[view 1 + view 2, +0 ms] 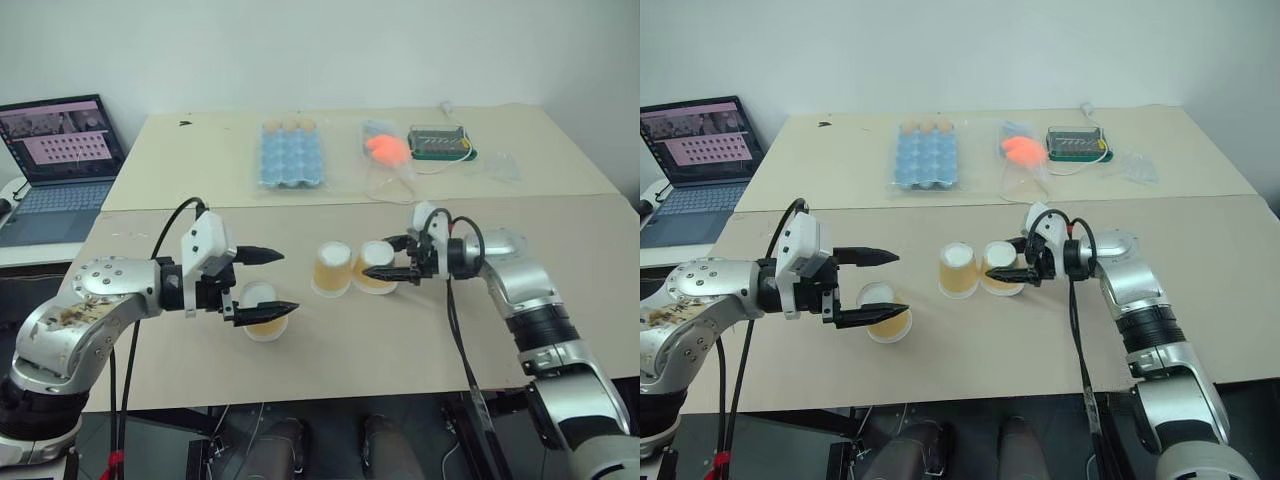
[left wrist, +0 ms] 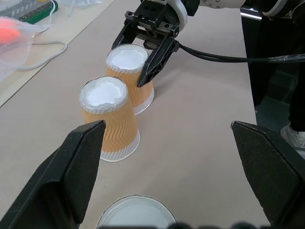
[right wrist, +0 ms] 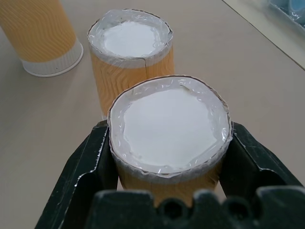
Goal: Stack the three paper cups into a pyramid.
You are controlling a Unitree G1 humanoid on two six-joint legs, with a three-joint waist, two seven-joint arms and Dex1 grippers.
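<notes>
In the left eye view, mid-frame, the right gripper [image 1: 398,258] clasps the right-hand cup [image 1: 374,268] beside the middle cup [image 1: 332,269]; the base pair seems nearly set. The left gripper [image 1: 272,282], jaws wide, hovers above the third cup [image 1: 262,311] at centre-left.

The left wrist view shows the two base cups standing just beside each other.

The right wrist view shows both fingers [image 3: 88,167] flush against the cup wall. Next: release, then lift the third cup on top.

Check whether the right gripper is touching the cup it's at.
Touching. In the right wrist view both fingers press against the sides of the cup, so the right gripper grips it.
</notes>
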